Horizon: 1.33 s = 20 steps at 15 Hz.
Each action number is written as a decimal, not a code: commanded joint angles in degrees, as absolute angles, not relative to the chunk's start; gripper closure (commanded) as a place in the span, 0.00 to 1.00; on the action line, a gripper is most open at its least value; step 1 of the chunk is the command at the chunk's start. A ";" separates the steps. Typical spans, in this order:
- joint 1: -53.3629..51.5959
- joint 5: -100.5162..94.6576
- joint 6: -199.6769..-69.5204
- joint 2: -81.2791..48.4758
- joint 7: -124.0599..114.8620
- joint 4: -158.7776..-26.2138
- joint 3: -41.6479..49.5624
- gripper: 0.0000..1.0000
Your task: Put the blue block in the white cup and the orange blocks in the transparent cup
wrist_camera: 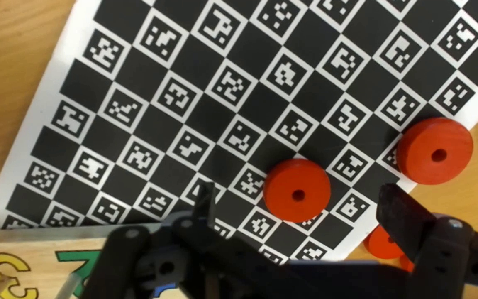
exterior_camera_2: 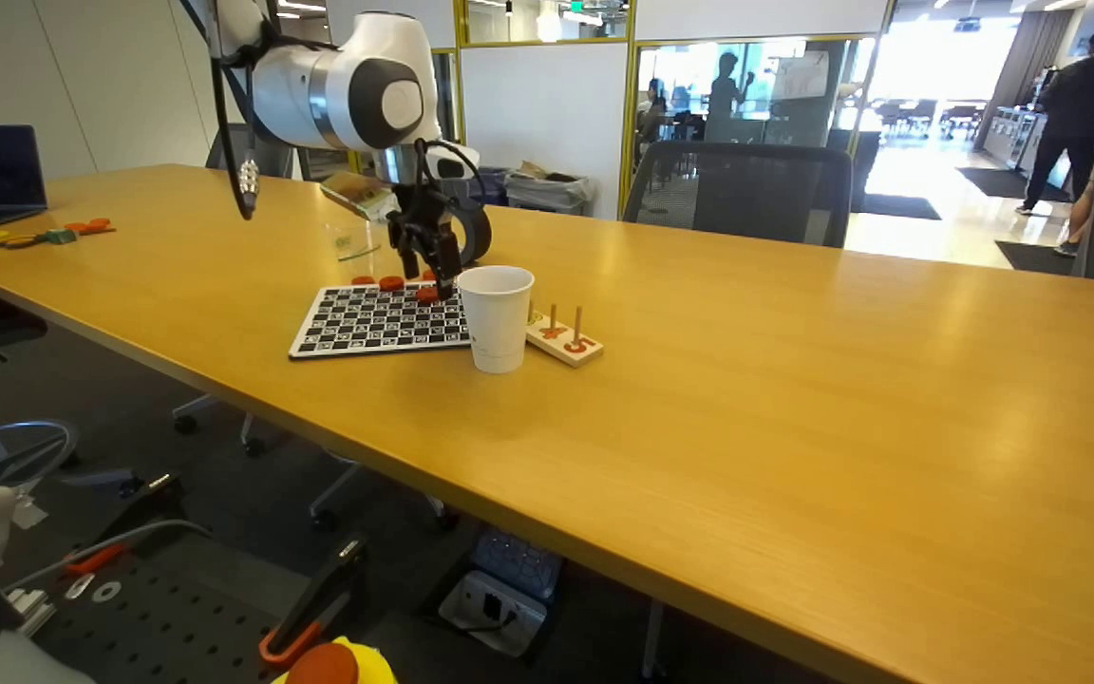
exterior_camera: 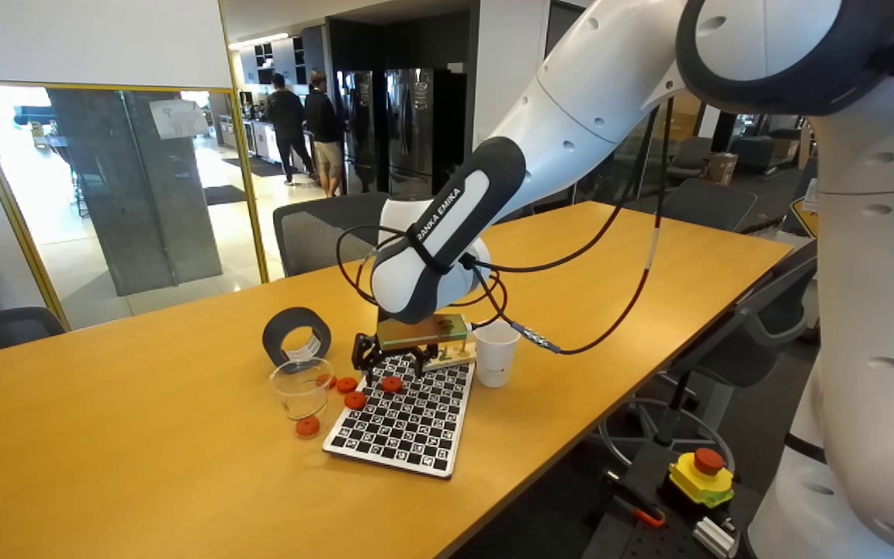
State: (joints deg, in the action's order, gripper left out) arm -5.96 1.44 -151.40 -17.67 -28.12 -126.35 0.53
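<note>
The gripper has its fingers wide apart, and in the wrist view one orange block lies between them — with a gap visible on each side. This block is round and flat, has a small hole in the middle, and rests on the checkered board. A second orange block sits at the long edge of this board. A third orange block is just beside the board, on the worktop, and near it is a fourth orange block, which in an exterior view I see through the transparent cup. A fifth orange block shows at the foot of this cup — whether inside or in front of it, I cannot tell. The cup is upright, and in that view the black tape roll stands on its edge just behind. Across the board from there, the white cup stands upright as well, just beside a wooden peg board with painted numbers.
</note>
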 commanded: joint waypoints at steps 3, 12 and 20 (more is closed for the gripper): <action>-5.91 4.21 -153.44 -18.45 -27.30 -125.91 0.82 0.00; -6.02 4.04 -152.67 -18.17 -27.52 -125.76 1.55 0.81; -9.98 -8.06 -148.48 -9.77 -30.39 -125.18 3.15 0.83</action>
State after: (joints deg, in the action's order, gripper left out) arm -7.64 -3.20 -151.17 -14.44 -28.31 -125.39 1.96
